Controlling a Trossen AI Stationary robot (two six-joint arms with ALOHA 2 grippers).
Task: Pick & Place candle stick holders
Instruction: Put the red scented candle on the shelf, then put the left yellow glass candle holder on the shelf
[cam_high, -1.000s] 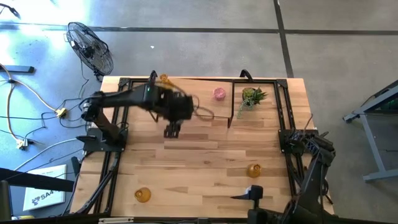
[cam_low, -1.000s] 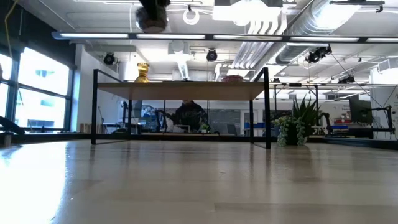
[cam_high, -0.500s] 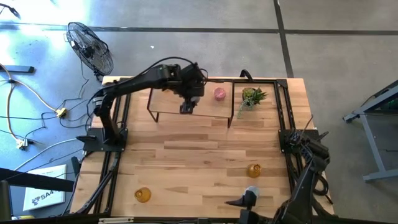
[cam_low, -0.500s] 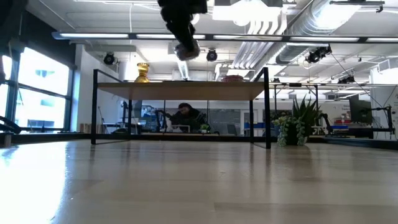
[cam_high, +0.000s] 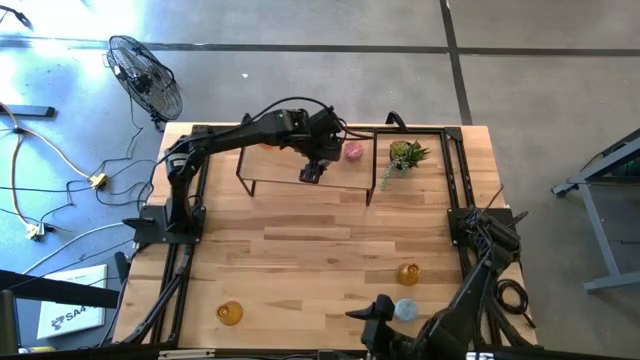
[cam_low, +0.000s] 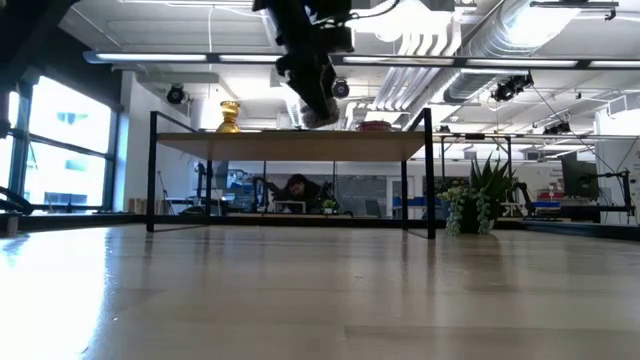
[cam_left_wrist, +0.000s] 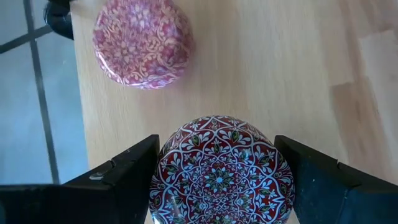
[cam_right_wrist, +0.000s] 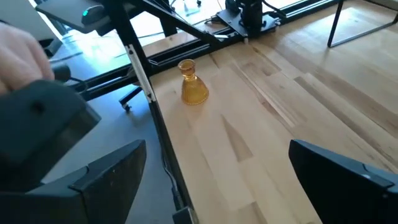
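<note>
Over the raised shelf (cam_high: 300, 160) at the table's far edge, the left gripper (cam_high: 311, 172) hangs with its fingers clamped on a round holder (cam_left_wrist: 221, 171); only the left wrist view shows this, the patterned red-and-white glass filling the space between the two dark fingers (cam_left_wrist: 118, 180), touching both. That same view shows a pink holder (cam_left_wrist: 142, 42) standing on the shelf's wood just beyond the held one, apart from it. From above, the held piece is hidden under the arm, while the pink one (cam_high: 353, 151) appears just beside the gripper, with the plant (cam_high: 406, 155) further right. The high view alone lays out the rest: an amber holder (cam_high: 408, 273) on the table's near right, a light blue holder (cam_high: 405, 310) close below it, and another amber one (cam_high: 230, 313) at the near left. The low view adds a gold-amber holder (cam_low: 229, 117) on the shelf's left end, well apart from the gripper (cam_low: 318, 105), which hangs just above the shelf top; a person sits in the room behind. The right gripper (cam_high: 378, 312) waits at the near edge, just beside the blue holder, its fingers (cam_right_wrist: 348, 180) spread wide and holding nothing; its wrist view shows the near-left amber holder (cam_right_wrist: 193, 83) well ahead on the bare wood.
</note>
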